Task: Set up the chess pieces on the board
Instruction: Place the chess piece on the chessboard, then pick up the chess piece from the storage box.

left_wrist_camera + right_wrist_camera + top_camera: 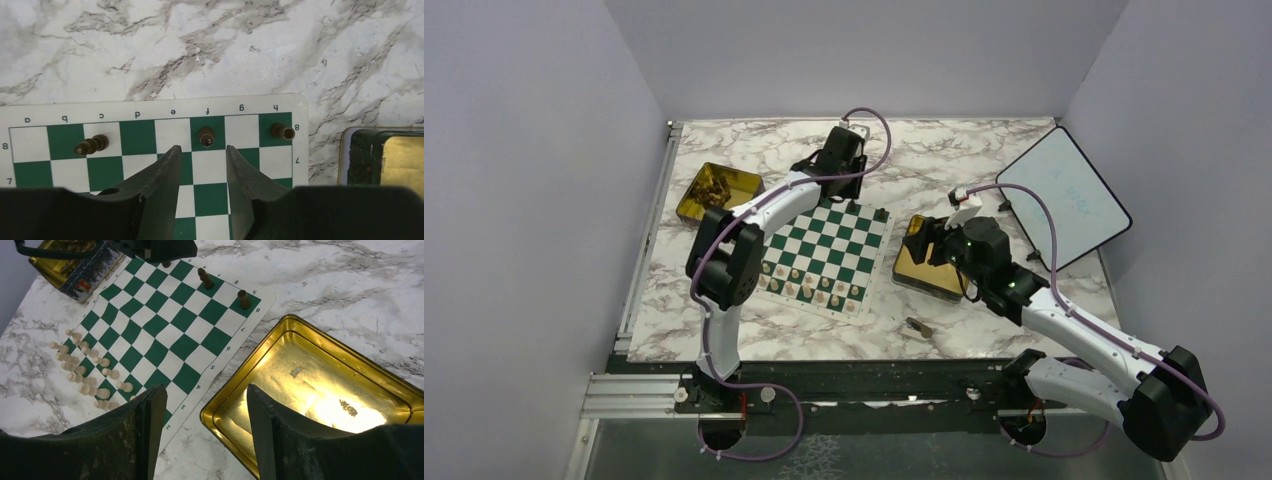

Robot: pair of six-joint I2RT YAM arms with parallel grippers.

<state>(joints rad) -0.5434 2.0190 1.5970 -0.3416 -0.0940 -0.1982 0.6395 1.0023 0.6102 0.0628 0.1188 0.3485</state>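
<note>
So, the flat square chessboard of dark green and white squares [824,250] lies on the white marble-pattern tabletop [984,150], out in front of the two arms. The pale beige chess pieces [85,370] sit in two rows along its near edge. The right wrist view shows them as little turned figures, while overhead they're just pale dots.

The dark brown chess pieces [206,136] on the board number three, all on the far row. Only the left wrist view shows the printed letters, which put them on c, f and h. The one on c looks leaned over sideways, but I can't tell if it's really lying down or if that's just the camera angle.

The left pincer [202,150] has its jaws partway apart with nothing between them, tips just short of the f piece. The right pincer [205,390] is spread wide and empty, hovering over the far left part of an open gold rectangular tin [300,375] just beside the board's right edge.

The overhead view catches the rest:
- A second gold tin [744,183] off the board's far left corner, with dark bits inside.
- A loose brown piece [919,326] lying on the tabletop near the front.
- A black-rimmed white tablet [1064,195] at the far right.
</note>
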